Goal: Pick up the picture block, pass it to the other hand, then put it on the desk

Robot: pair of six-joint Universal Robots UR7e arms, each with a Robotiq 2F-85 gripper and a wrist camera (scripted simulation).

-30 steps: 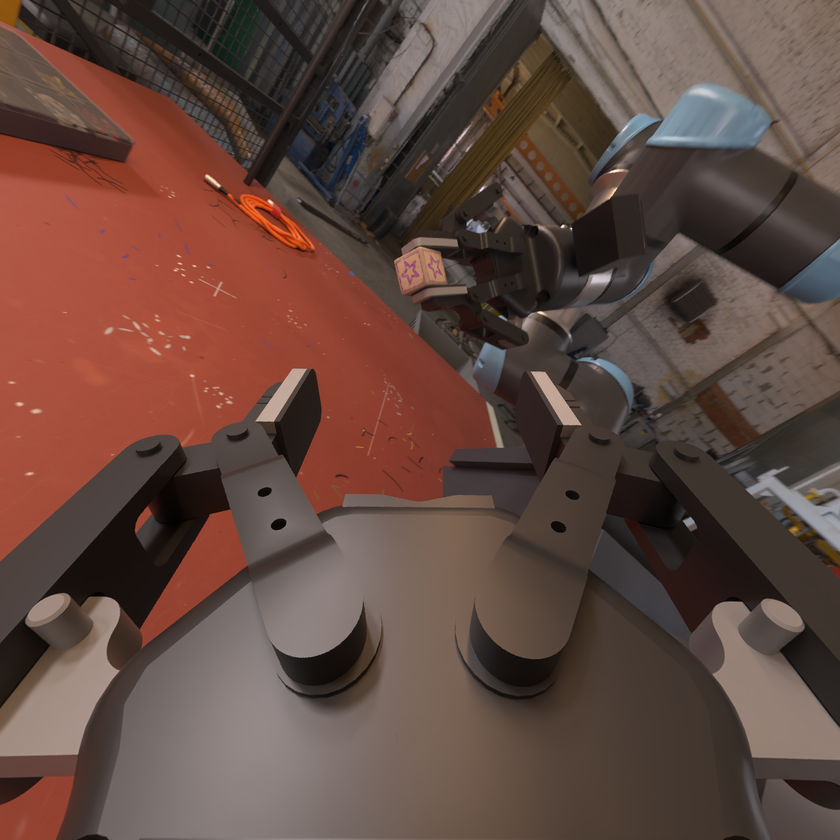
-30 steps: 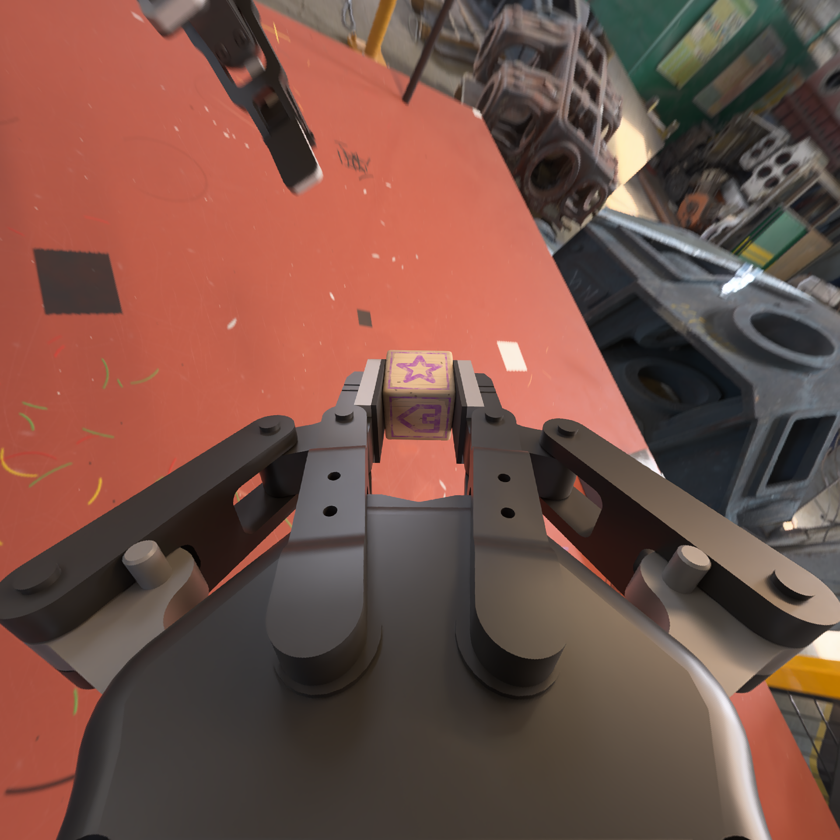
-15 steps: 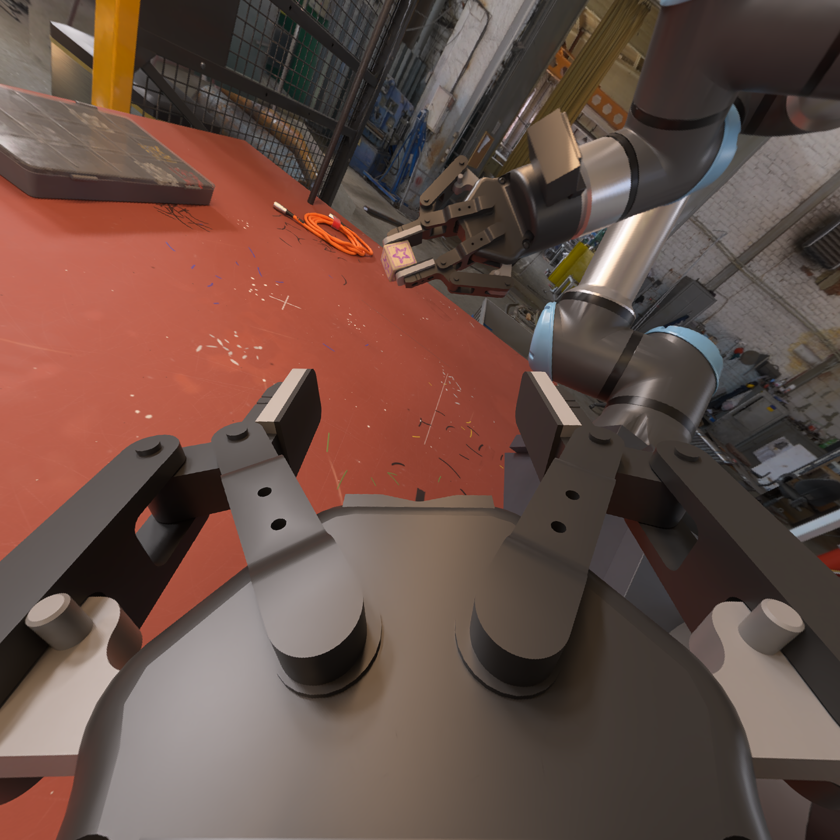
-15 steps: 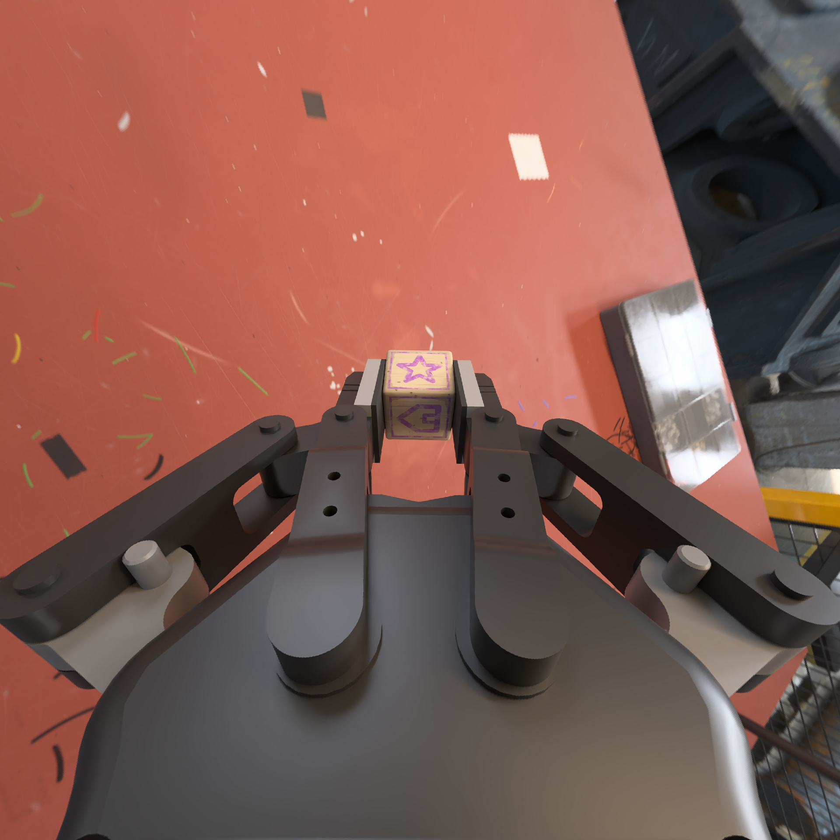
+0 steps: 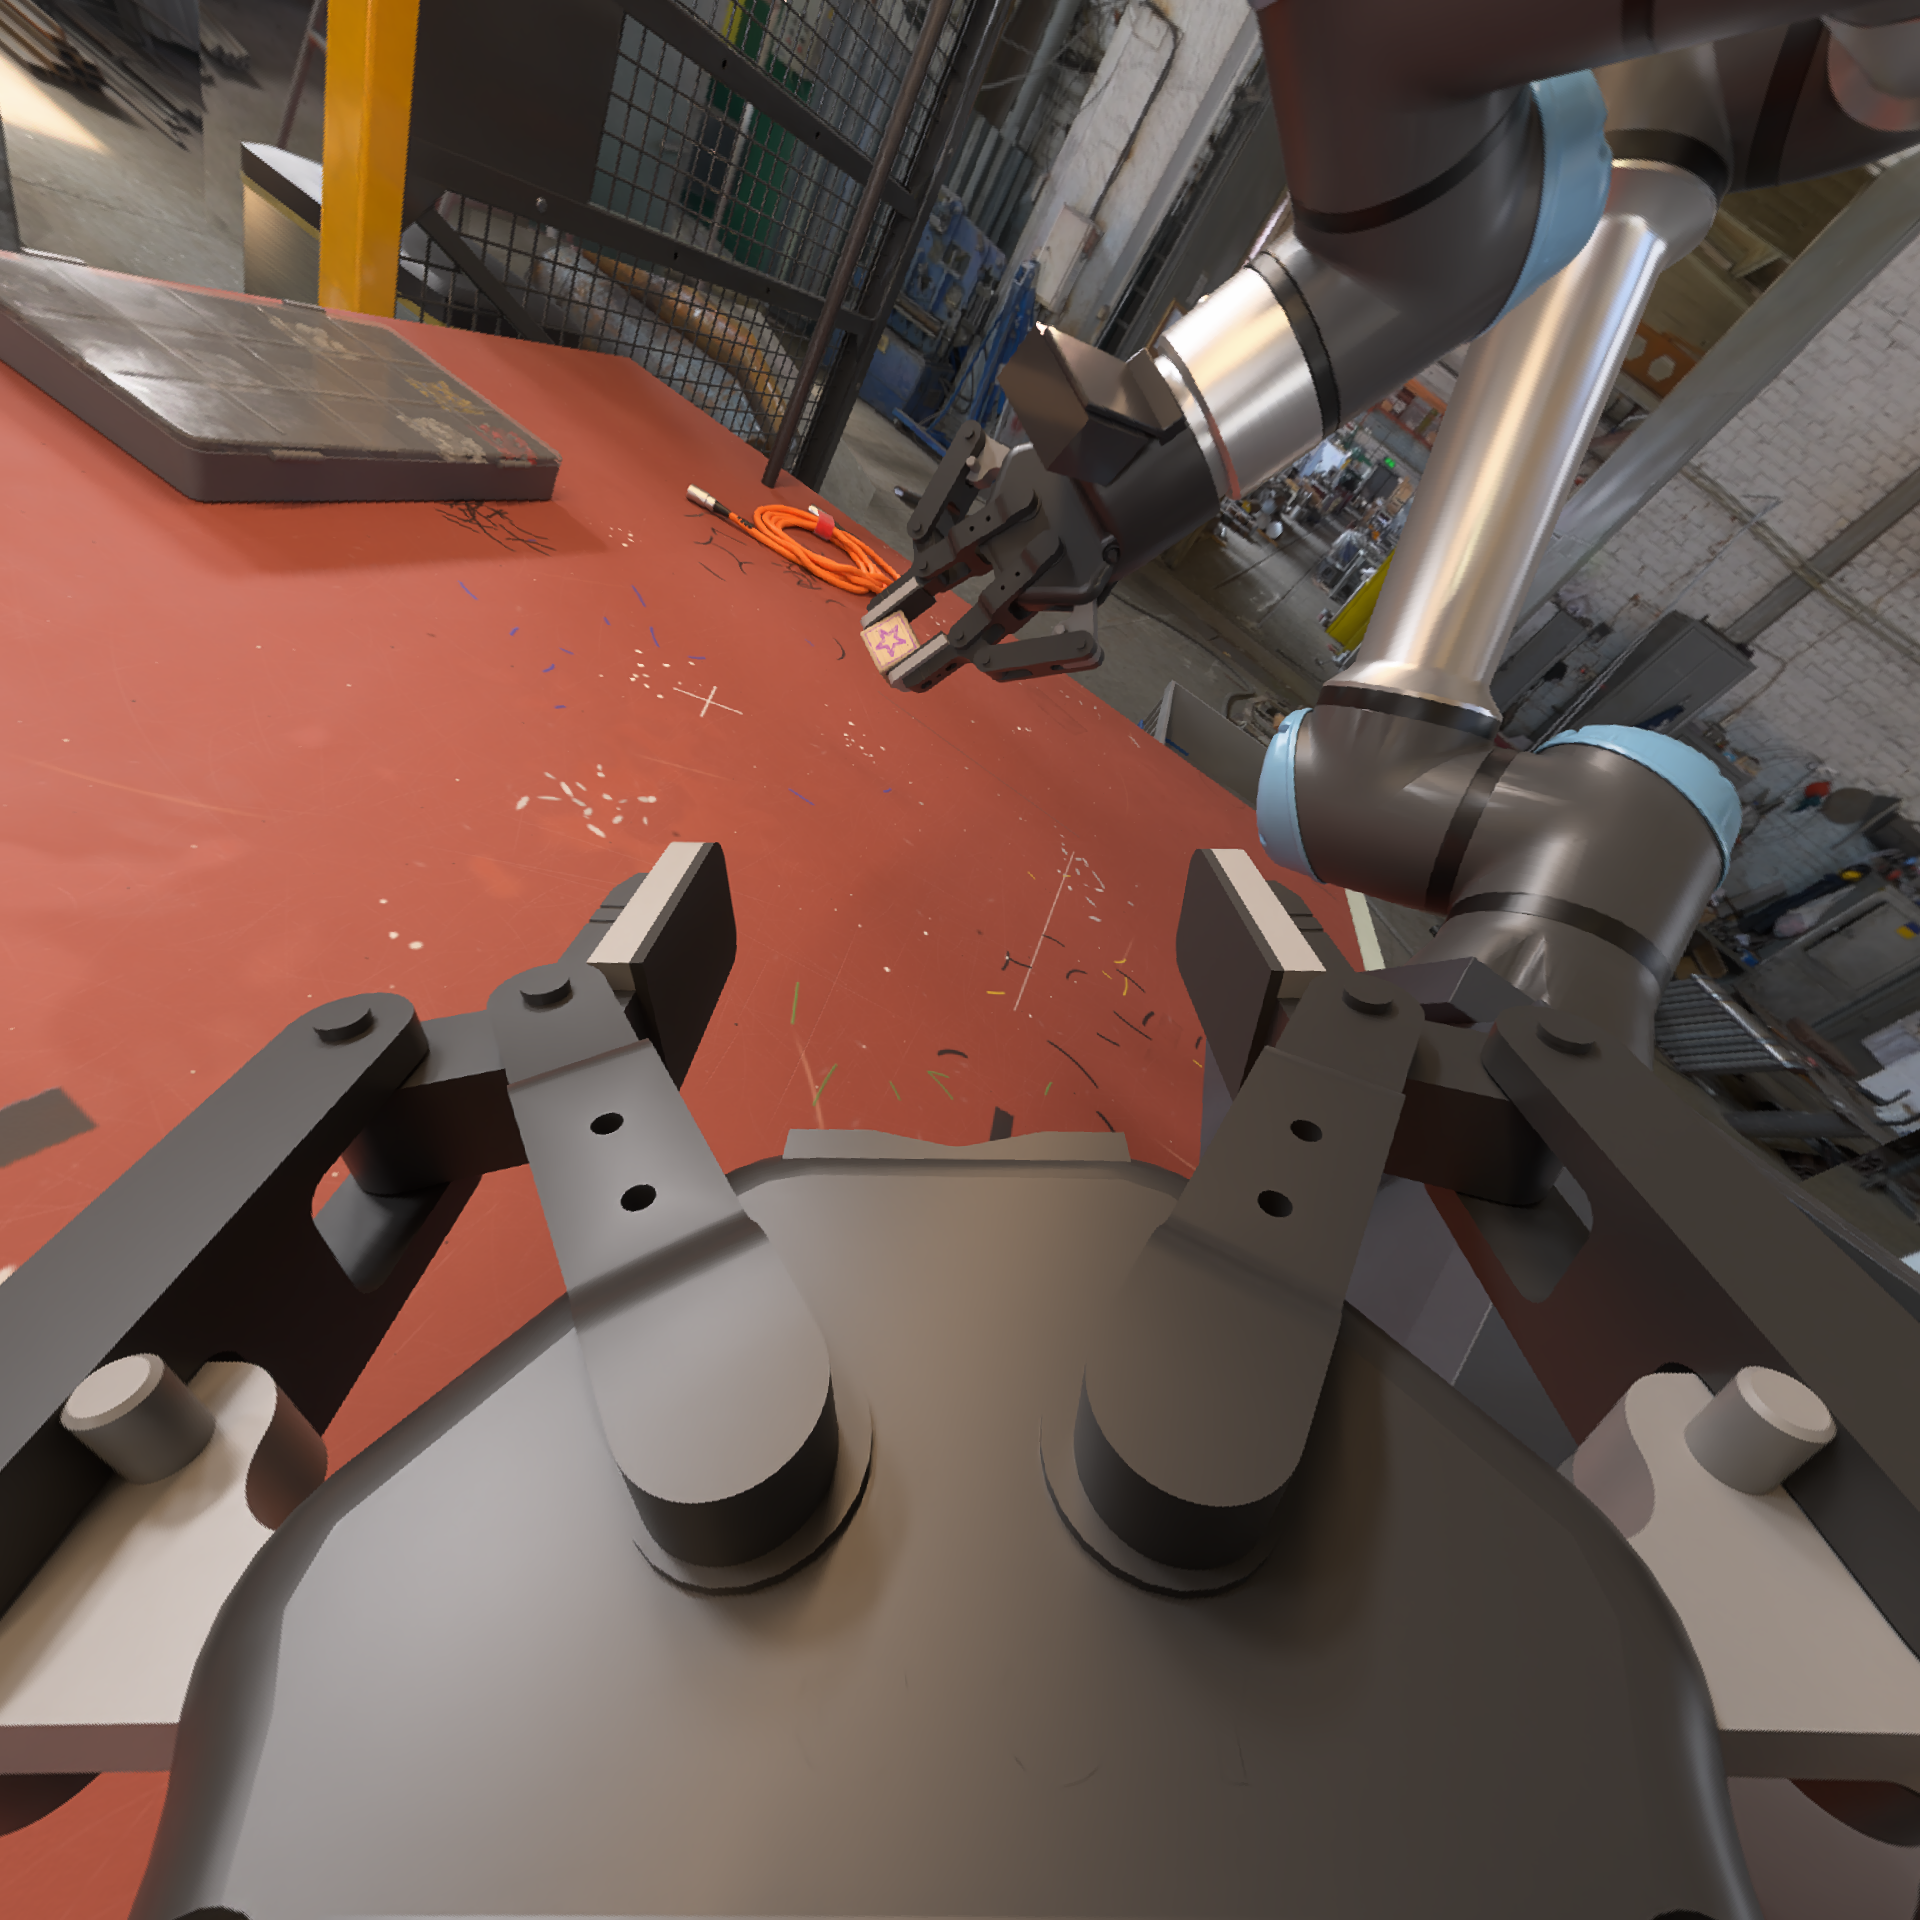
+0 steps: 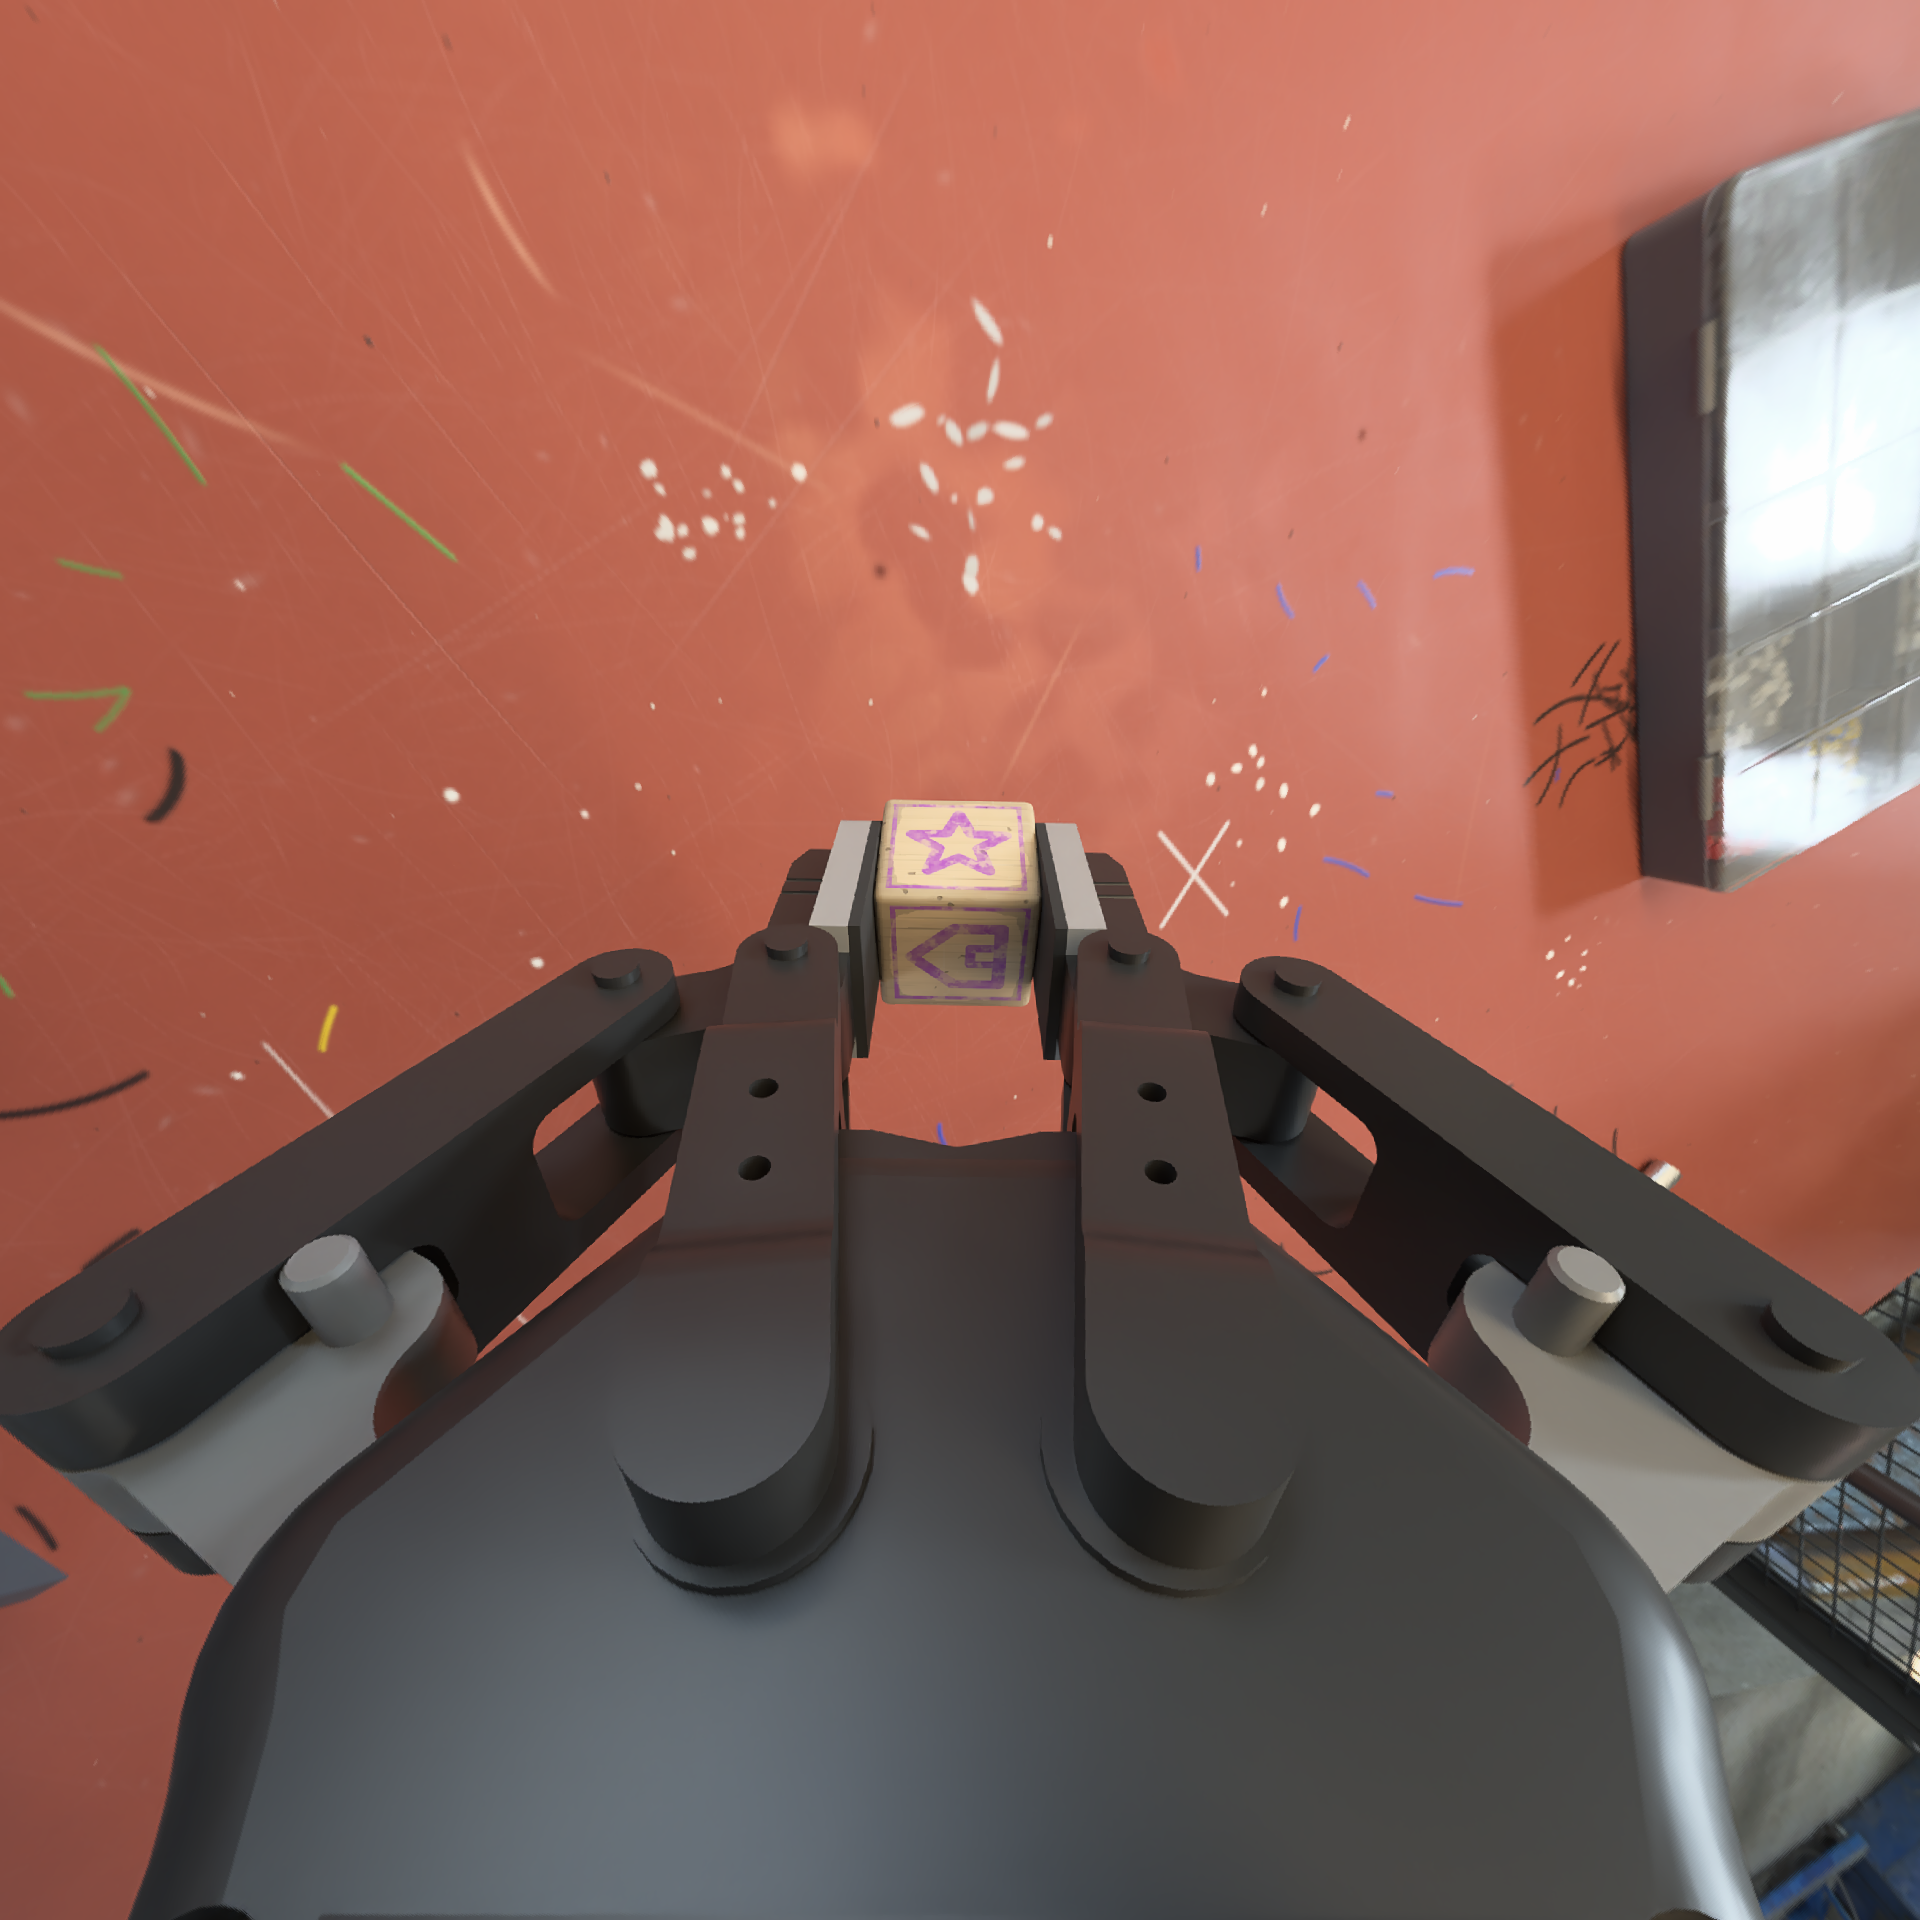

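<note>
The picture block (image 6: 958, 899) is a small wooden cube with purple drawings, a star on its front face. My right gripper (image 6: 956, 883) is shut on it, one pad on each side, and holds it a little above the red desk (image 6: 520, 727), pointing down at it. In the left wrist view the block (image 5: 889, 641) shows far off between the right gripper's fingers (image 5: 925, 665), low over the desk. My left gripper (image 5: 951, 914) is open and empty, well back from the block, above the desk (image 5: 312, 779).
A flat dark case (image 5: 260, 405) lies at the desk's far left; it also shows in the right wrist view (image 6: 1808, 499). A coiled orange cable (image 5: 821, 540) lies by the far edge. The right arm (image 5: 1475, 540) rises at the right. A wire fence (image 5: 675, 208) stands behind the desk.
My right gripper has swung away and down toward the desk with the block in it. My left gripper has stayed open and drawn back from it.
</note>
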